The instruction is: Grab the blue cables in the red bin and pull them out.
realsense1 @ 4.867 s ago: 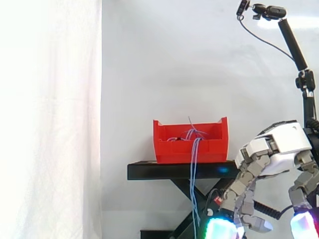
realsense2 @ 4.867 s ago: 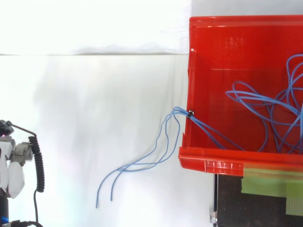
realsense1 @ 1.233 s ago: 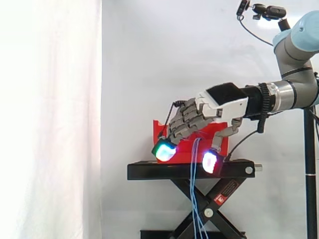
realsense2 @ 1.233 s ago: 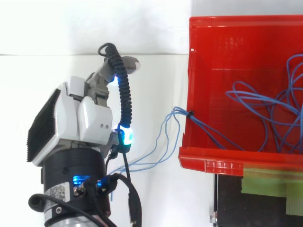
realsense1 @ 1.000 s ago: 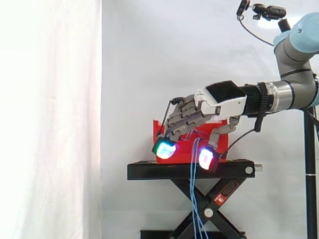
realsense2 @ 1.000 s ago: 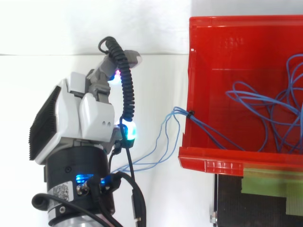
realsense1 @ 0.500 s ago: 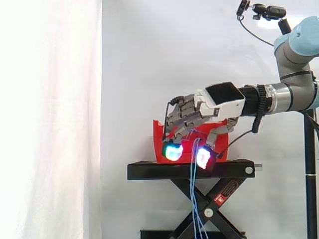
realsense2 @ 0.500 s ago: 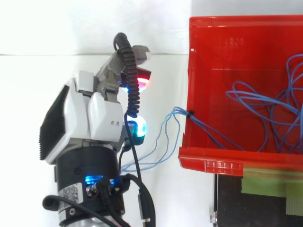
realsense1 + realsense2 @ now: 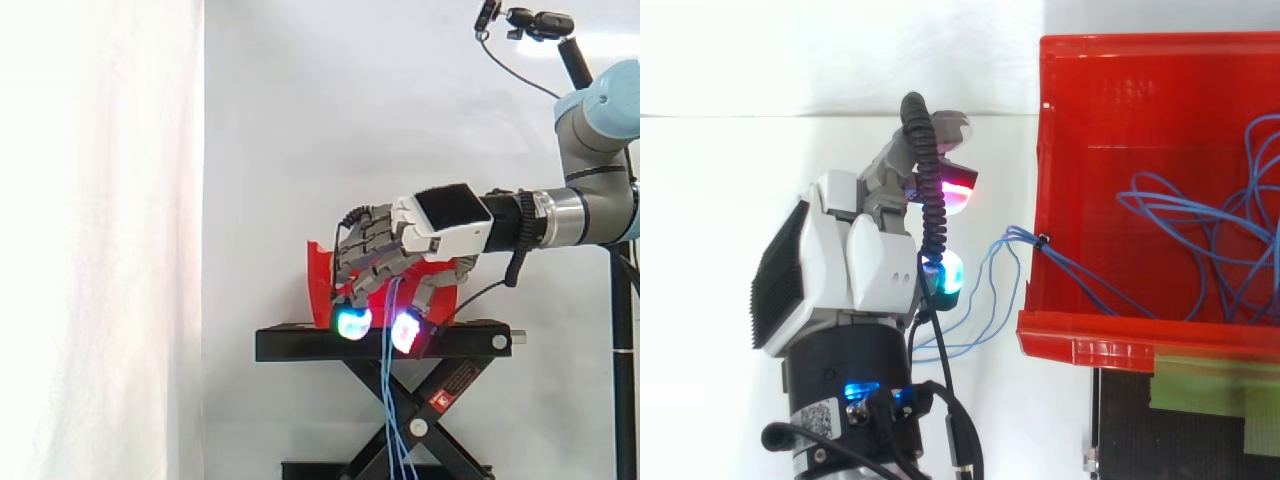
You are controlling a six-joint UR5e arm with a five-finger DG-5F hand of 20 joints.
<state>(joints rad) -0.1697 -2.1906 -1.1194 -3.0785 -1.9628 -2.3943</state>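
The thin blue cables point(image 9: 389, 380) lie in loose loops on the floor of the red plastic bin point(image 9: 1140, 90), and a bunch of strands, cinched by a small black tie point(image 9: 1042, 240), crosses the bin's left wall in the top view. From there their long run points straight down: in the side view they hang as near-vertical lines past the shelf of the black scissor stand point(image 9: 300, 345).

The hand point(image 9: 875, 270) has a white, blocky shell with grey jointed fingers. It reaches in level from the right in the side view, fingers half-curled downward. Its glowing pads, one cyan point(image 9: 352, 322) and one white-magenta point(image 9: 405, 332), stay apart and clamp nothing. In the side view the hanging strands pass between them; from above the strands curve just beside the pads, without clear contact.

Compared with a second ago, the hand sits closer to the bin wall and its pads have drawn nearer each other. The cables lie as before.
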